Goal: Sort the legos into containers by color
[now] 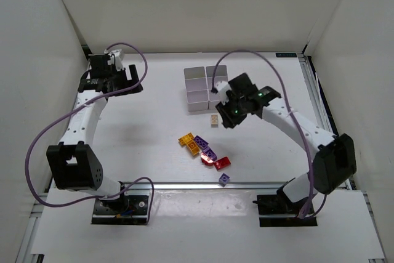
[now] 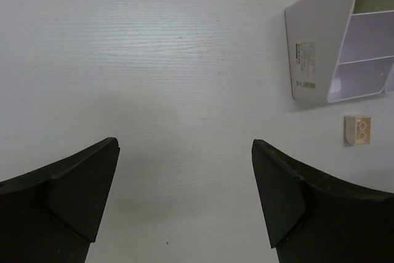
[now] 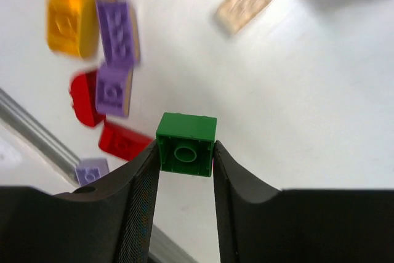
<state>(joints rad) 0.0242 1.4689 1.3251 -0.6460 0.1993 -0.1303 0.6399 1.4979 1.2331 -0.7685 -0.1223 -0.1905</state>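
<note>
The containers (image 2: 320, 53) occupy the upper right corner, with a printed label on the outer wall. One tan lego (image 2: 358, 130) lies just below the containers, apart from them. Left of the containers, the left gripper (image 2: 184, 146) hangs over the bare white table (image 2: 154, 60), jaws spread wide.

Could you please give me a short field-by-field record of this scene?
Left pincer: open, empty, above bare table
Right pincer: shut on green lego
Containers: white joined bins, far side of table
Tan lego: alone, just in front of the bins
Loose pile: orange, purple and red legos, mid-table
Stray purple lego: apart, nearest the table's near edge
</note>
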